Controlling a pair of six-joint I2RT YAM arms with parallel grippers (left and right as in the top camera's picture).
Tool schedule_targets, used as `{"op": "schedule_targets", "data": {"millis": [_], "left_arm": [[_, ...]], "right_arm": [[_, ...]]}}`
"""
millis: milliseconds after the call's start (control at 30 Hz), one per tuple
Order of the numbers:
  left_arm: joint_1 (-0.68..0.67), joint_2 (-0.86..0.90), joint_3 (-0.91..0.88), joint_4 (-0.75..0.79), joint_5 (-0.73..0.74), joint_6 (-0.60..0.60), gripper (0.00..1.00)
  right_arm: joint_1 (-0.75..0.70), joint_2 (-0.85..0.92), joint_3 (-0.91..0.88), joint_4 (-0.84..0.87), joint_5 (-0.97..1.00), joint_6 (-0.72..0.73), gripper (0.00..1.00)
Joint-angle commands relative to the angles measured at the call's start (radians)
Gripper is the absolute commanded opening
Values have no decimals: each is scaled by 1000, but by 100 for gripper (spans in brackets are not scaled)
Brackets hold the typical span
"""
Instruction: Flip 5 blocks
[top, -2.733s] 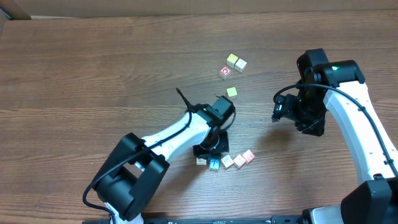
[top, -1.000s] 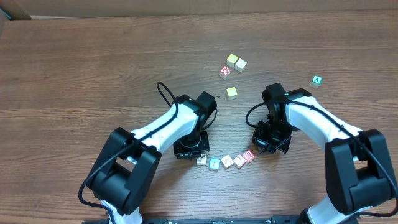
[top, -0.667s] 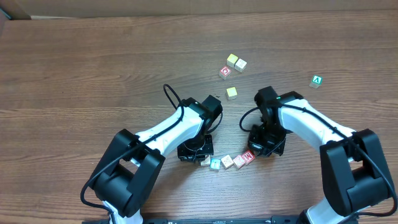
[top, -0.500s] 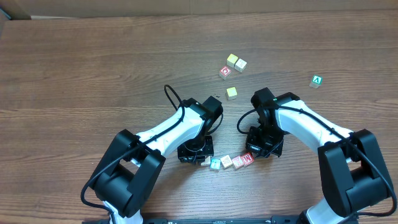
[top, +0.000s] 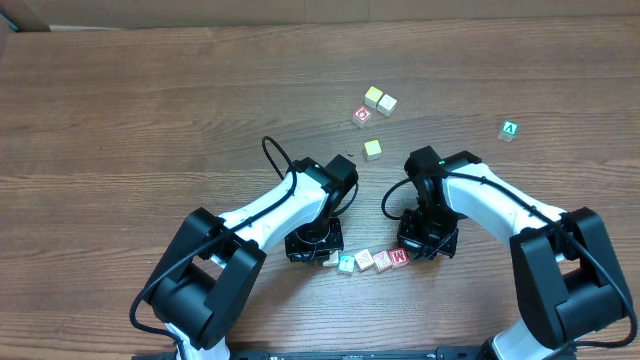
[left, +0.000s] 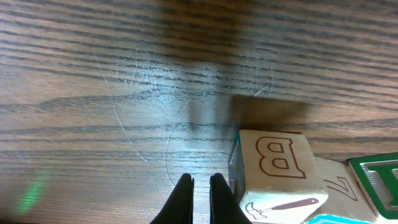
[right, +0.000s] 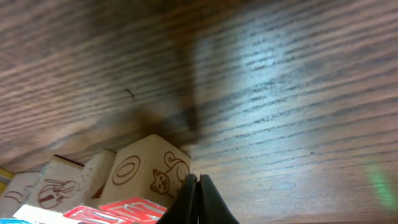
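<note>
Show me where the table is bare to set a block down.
Bare: brown wooden table left of the white left arm, and between the pale yellow cubes and green "A" cube. Crowded: the row of small wooden letter cubes between left fingers and right fingers.

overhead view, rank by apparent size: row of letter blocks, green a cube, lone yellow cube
1. row of letter blocks
2. green A cube and lone yellow cube look alike, unranked
</note>
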Motion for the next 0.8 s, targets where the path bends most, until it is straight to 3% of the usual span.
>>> {"op": "schedule_targets", "data": {"millis": [0, 433, 767], "left_arm": [[-2, 9, -9, -3, 3, -19, 5], [-2, 9, -9, -3, -16, -40, 4], [6, 9, -9, -7, -58, -71, 5]], "right_arm": [[27, 6, -12, 1, -3, 4, 4], [69, 3, -9, 11, 0, 0, 4], [69, -84, 139, -116, 192, 19, 4]]}}
